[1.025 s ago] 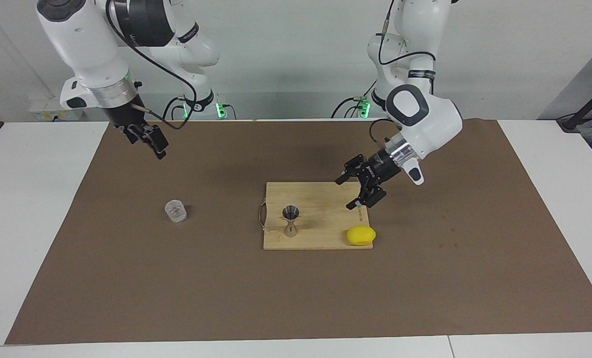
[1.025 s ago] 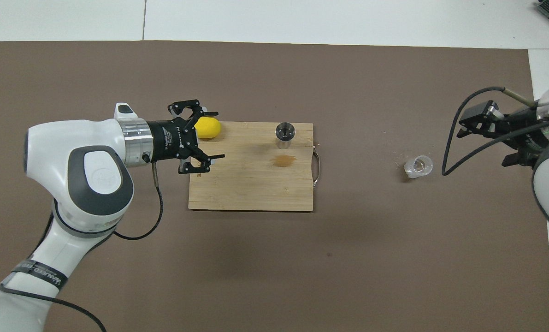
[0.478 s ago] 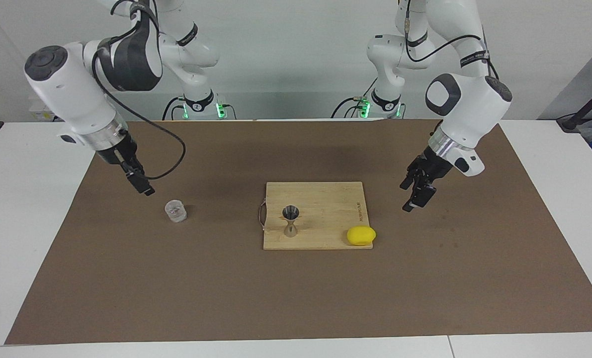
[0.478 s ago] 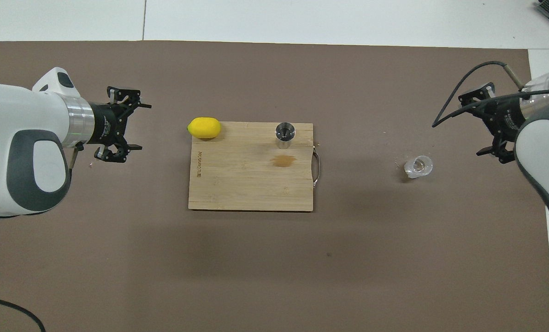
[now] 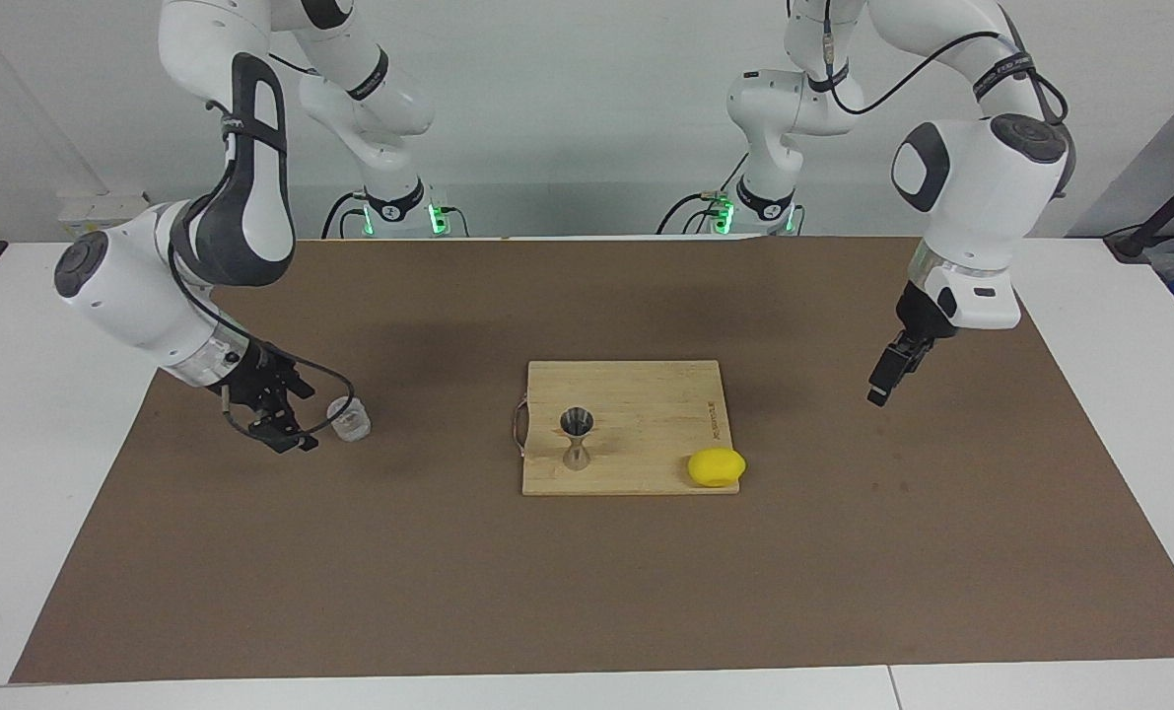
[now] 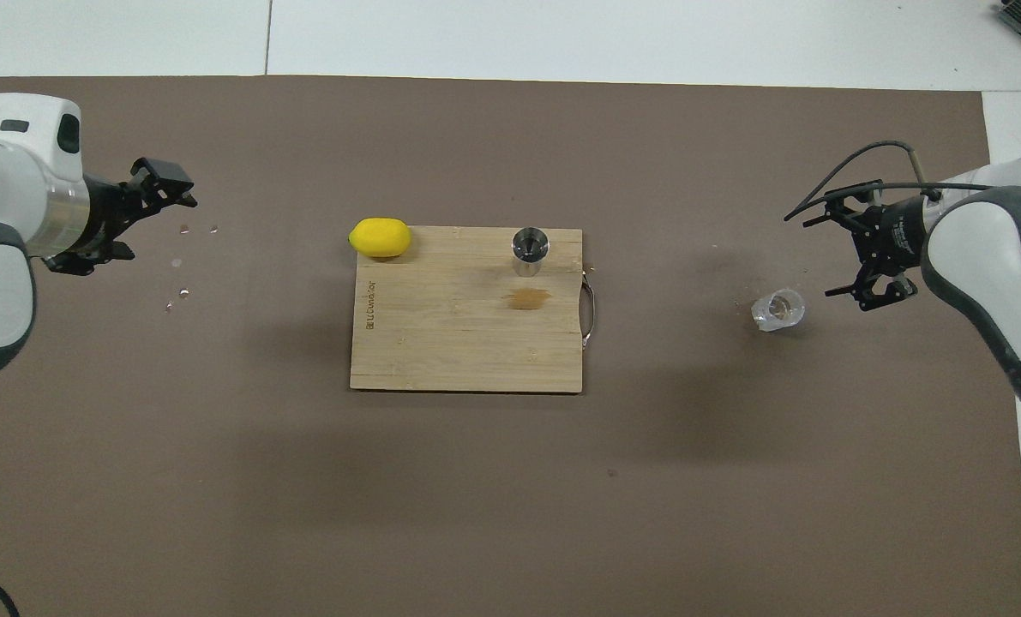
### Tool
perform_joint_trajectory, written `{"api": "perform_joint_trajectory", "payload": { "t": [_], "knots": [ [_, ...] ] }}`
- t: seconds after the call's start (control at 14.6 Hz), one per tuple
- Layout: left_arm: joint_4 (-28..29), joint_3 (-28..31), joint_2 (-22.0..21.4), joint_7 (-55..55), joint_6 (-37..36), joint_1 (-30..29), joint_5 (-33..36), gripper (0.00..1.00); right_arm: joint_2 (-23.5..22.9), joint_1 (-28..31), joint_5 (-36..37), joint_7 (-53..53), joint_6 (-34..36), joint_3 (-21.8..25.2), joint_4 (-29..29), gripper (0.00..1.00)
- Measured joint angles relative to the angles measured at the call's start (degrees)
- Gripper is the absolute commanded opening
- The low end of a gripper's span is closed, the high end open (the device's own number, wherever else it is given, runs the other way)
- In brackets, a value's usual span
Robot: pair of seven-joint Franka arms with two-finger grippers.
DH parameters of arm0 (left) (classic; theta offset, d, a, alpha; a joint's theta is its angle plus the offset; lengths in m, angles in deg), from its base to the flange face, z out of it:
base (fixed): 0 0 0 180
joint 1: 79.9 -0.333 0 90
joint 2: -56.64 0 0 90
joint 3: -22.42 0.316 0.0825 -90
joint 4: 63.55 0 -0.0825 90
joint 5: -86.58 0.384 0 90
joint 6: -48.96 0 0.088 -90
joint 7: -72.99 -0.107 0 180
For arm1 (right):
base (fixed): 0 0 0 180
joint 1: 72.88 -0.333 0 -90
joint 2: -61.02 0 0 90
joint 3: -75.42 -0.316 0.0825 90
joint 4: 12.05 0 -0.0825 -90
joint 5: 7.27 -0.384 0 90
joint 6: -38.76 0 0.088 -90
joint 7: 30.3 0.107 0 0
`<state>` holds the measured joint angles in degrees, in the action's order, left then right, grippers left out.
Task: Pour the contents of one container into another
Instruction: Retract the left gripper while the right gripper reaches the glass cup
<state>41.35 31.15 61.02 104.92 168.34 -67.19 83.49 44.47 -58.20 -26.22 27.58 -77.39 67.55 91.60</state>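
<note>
Tumbler and jigger stand apart, neither held.
The jigger (image 5: 576,438) stands upright on the cutting board (image 5: 646,394); the clear tumbler (image 5: 349,418) sits on the worktop mat, contents unclear, just beside the spread right end effector (image 5: 286,414). The left end effector (image 5: 887,380) hangs spread over the mat.

Two high cameras share the whole table (image 5: 84,414).

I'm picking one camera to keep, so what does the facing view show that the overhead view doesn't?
Only the facing view shows the arms' bases and the hourglass waist of the jigger. Only the overhead view shows the brown stain on the cutting board and droplets on the mat near the left gripper. Both show the tumbler beside the right gripper, jaws open, and the lemon.
</note>
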Motion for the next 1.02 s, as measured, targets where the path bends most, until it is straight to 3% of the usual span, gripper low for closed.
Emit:
{"api": "perform_joint_trajectory", "payload": {
  "t": [0.14, 0.48, 0.68, 1.02],
  "knots": [
    [-1.7, 0.0, -1.1, -13.7, -5.4, -1.1, 0.0, 1.00, -0.2, 1.2, -1.0, 0.1, -0.4, 0.0, 1.4, 1.00],
    [-7.0, -0.2, -4.7, -33.0, -21.8, -1.2, 0.7, 1.00, -1.7, 4.5, -4.9, -1.3, -1.1, 0.1, 4.0, 1.00],
    [-10.4, -0.2, -5.5, -36.1, -28.6, -1.2, 2.0, 1.00, -4.7, 6.3, -8.1, -5.6, -1.1, 0.1, 4.3, 1.00],
    [-12.9, -1.9, -5.9, -36.5, -30.6, -3.1, 2.0, 1.00, -6.8, 7.1, -9.4, -7.2, -1.0, -0.1, 4.4, 1.00]
  ]
}}
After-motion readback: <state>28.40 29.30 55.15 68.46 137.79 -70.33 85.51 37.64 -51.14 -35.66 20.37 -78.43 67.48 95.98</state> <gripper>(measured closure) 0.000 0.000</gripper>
